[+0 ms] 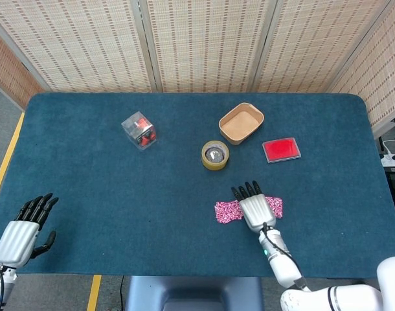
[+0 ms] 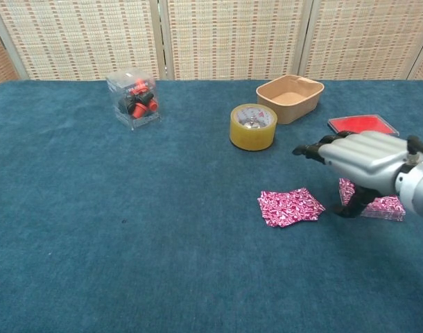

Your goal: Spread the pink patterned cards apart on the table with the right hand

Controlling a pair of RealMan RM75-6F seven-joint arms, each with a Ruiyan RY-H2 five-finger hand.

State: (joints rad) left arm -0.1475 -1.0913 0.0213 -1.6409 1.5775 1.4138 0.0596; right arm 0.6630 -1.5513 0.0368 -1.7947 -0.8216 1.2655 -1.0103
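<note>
One small batch of pink patterned cards [image 1: 227,211] [image 2: 290,206] lies loose on the blue table. A second pink stack [image 1: 274,206] [image 2: 382,205] lies to its right, partly hidden by my right hand. My right hand [image 1: 255,206] [image 2: 360,161] hovers between the two batches with its fingers stretched out and apart, holding nothing. Its thumb reaches down by the right stack. My left hand [image 1: 24,230] hangs off the table's near left corner, fingers extended and empty.
A yellow tape roll [image 1: 215,155] [image 2: 253,126] stands behind the cards. A tan tray [image 1: 241,123] [image 2: 290,97] and a red flat case [image 1: 281,149] [image 2: 361,124] lie further back right. A clear box of red and black parts [image 1: 139,129] [image 2: 133,97] sits at the back left.
</note>
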